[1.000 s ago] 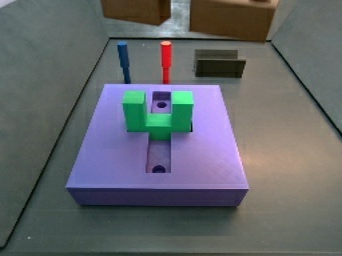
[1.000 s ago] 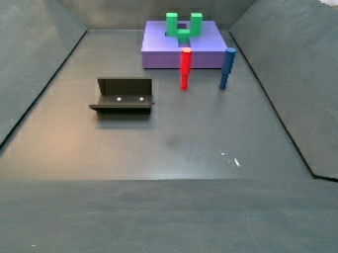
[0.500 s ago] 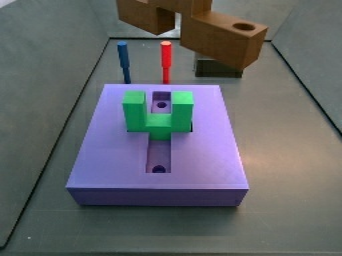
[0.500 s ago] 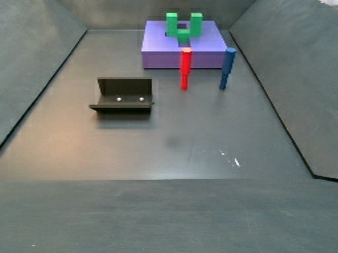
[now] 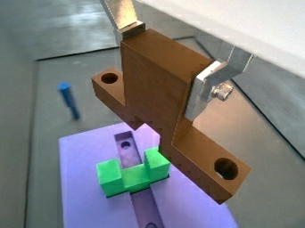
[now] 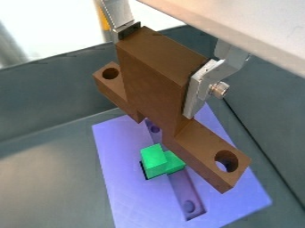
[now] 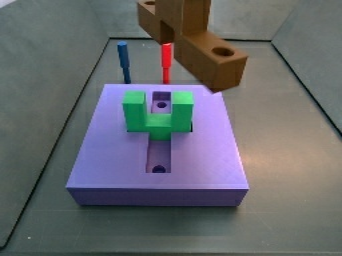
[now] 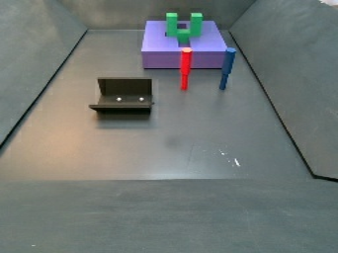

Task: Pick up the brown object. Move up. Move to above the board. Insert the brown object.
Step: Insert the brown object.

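The claw [image 5: 167,67], clamped on the brown object [image 5: 167,120], has turned it in place over the board's [image 7: 201,160] far edge, seemingly nearly aligned for insertion.

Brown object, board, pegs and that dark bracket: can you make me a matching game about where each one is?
Things:
1. brown object
2. green block
3. red peg
4. fixture

Places:
A. on the floor, just off the board, next to the blue peg
B. alone on the floor, away from the board
C. up in the air, between the fingers of the gripper
D. on top of the board, over its groove

Pairs: 1-C, 2-D, 3-A, 4-B
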Tool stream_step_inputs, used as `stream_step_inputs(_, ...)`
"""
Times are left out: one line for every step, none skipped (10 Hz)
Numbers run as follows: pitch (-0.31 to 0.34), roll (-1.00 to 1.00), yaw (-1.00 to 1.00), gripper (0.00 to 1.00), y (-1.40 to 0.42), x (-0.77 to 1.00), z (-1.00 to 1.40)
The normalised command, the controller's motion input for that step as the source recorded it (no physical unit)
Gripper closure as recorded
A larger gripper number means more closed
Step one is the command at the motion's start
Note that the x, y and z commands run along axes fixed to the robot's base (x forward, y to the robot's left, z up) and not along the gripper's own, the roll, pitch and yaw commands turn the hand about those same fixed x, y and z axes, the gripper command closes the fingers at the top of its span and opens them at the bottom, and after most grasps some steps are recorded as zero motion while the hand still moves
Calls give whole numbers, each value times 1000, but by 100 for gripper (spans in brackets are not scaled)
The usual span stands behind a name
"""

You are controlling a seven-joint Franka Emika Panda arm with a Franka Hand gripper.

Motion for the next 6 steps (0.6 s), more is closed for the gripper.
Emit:
stream_step_inputs(0, 0, -954, 100, 0, 131, -237)
stream_step_inputs(0, 0, -906, 100, 0, 177, -226)
stream_step_inputs(0, 0, -869, 100, 0, 197, -260)
stream_step_inputs(0, 0, -840, 100, 0, 203, -251)
stream_step_inputs(0, 0, -829, 100, 0, 191, -266)
stream_step_inputs(0, 0, -774, 100, 0, 109, -254)
